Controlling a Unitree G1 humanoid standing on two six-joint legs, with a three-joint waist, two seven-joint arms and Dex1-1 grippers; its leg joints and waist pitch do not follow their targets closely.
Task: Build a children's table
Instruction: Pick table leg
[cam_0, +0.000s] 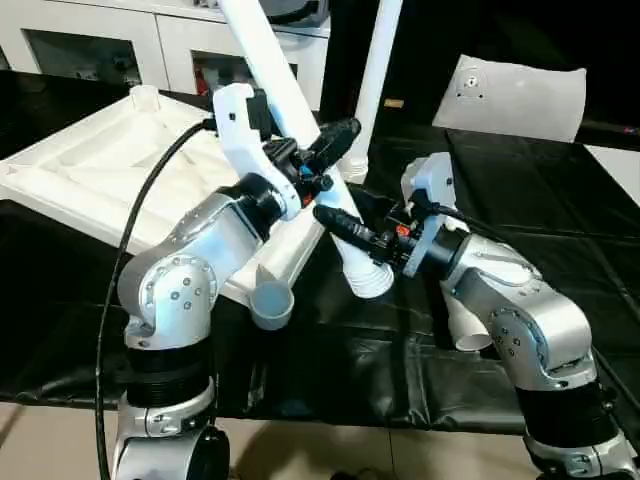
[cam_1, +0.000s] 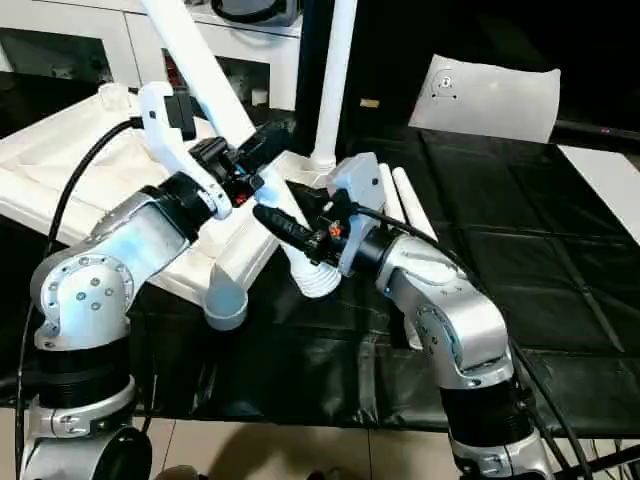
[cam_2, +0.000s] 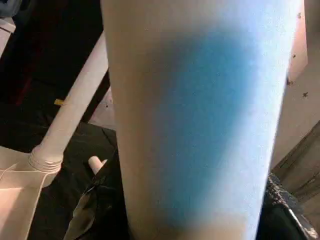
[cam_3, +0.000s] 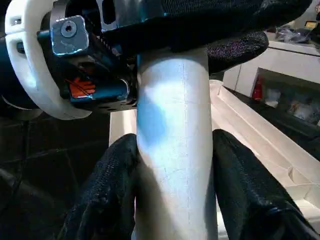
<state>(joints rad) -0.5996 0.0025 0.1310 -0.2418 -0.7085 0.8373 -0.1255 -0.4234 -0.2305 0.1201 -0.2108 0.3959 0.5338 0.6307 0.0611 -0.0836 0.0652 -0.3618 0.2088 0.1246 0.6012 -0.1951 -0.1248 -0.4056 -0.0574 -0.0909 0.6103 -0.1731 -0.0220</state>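
- Two grippers meet on one long white tapered round plastic leg (cam_0: 290, 110), which slants from the upper background down to its ribbed, threaded end (cam_0: 368, 280) just above the black-covered worktop (cam_0: 520, 200).
- The left gripper (cam_0: 322, 160) has its black fingers around the leg's middle part; the left wrist view looks straight onto the leg's surface from very near.
- The right gripper (cam_3: 175, 195) clasps the same leg lower down, near the threaded end, one black textured finger (cam_3: 107, 190) pressed to each side of the shaft.
- In the right wrist view the left gripper's fingers cross the leg just beyond the right gripper's own.
- The white plastic rectangular tabletop (cam_0: 100, 170) lies ribbed underside up on the worktop at the robot's left, with a round grey corner socket (cam_0: 270, 303) at its near corner, just beside the held leg's lower end.
- A second white leg (cam_0: 375, 80) stands upright in the socket at the tabletop's far corner.
- More white legs (cam_1: 405, 205) lie on the worktop behind the right arm.
- A white cabinet with dark compartments (cam_0: 110, 45) stands behind the tabletop, and a white pillow-like slab (cam_0: 510, 95) rests at the far right.
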